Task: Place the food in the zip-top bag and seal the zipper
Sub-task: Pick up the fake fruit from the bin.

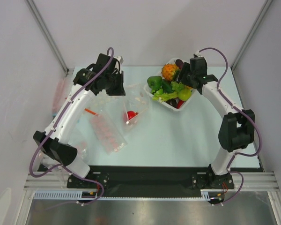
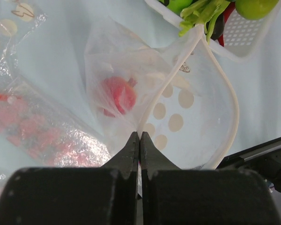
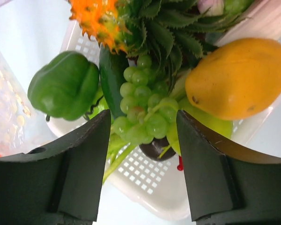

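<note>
My left gripper (image 2: 139,137) is shut on the rim of the clear zip-top bag (image 2: 131,70), holding its mouth up. The zipper (image 2: 223,89) curves open in a wide loop. A red fruit (image 2: 118,96) lies inside the bag (image 1: 136,104). More food fills the white tray (image 1: 171,107): a green pepper (image 3: 64,85), a spiky orange fruit (image 3: 96,18), a yellow mango (image 3: 239,77) and a bunch of green grapes (image 3: 143,101). My right gripper (image 3: 143,124) is over the tray, open, with the grapes between its fingertips.
A flat packet with pink-red blobs (image 1: 107,133) lies left of the bag, with a thin red strip (image 1: 90,111) beside it. A clear packet with white dots (image 2: 9,23) sits farther left. The black rail (image 1: 145,176) runs along the near edge.
</note>
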{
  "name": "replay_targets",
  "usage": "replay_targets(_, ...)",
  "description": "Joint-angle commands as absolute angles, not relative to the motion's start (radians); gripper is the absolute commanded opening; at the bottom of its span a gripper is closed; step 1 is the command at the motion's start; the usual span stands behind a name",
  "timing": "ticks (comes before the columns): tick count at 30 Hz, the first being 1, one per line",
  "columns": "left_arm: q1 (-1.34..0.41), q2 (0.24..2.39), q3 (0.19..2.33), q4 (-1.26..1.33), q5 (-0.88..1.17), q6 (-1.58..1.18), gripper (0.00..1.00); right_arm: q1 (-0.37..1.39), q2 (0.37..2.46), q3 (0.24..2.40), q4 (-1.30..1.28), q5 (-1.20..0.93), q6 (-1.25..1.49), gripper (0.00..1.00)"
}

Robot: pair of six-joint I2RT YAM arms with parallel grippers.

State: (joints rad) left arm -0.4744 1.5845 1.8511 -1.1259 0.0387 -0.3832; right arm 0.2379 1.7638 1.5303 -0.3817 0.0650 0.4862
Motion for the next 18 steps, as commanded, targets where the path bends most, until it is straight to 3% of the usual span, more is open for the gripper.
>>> replay_targets(1, -0.469, 1.572, 1.839, -1.039, 0.081, -0.367, 0.00, 0.242, 1.793, 1.588, -0.328, 0.124, 0.509, 0.62)
replay_targets(7, -0.469, 1.572, 1.835, -1.017, 0.112, -0.362, 0.00, 0.258, 1.827, 1.606, -0.305, 0.150, 0.506, 0.50)
replay_targets(9, -0.471, 1.575, 1.838, -1.009, 0.129, -0.359, 0.00, 0.261, 1.830, 1.608, -0.299, 0.159, 0.500, 0.40)
replay_targets(10, -0.471, 1.577, 1.844, -1.008, 0.132, -0.357, 0.00, 0.264, 1.825, 1.606, -0.298, 0.164, 0.496, 0.25)
replay_targets(11, -0.469, 1.580, 1.848, -1.009, 0.129, -0.354, 0.00, 0.267, 1.822, 1.605, -0.288, 0.164, 0.491, 0.17)
replay_targets(14, -0.471, 1.598, 1.882, -1.028, 0.126, -0.342, 0.00, 0.267, 1.806, 1.606, -0.304, 0.150, 0.489, 0.00)
replay_targets(18, -0.471, 1.609, 1.899, -1.043, 0.129, -0.339, 0.00, 0.276, 1.752, 1.577, -0.307, 0.140, 0.497, 0.00)
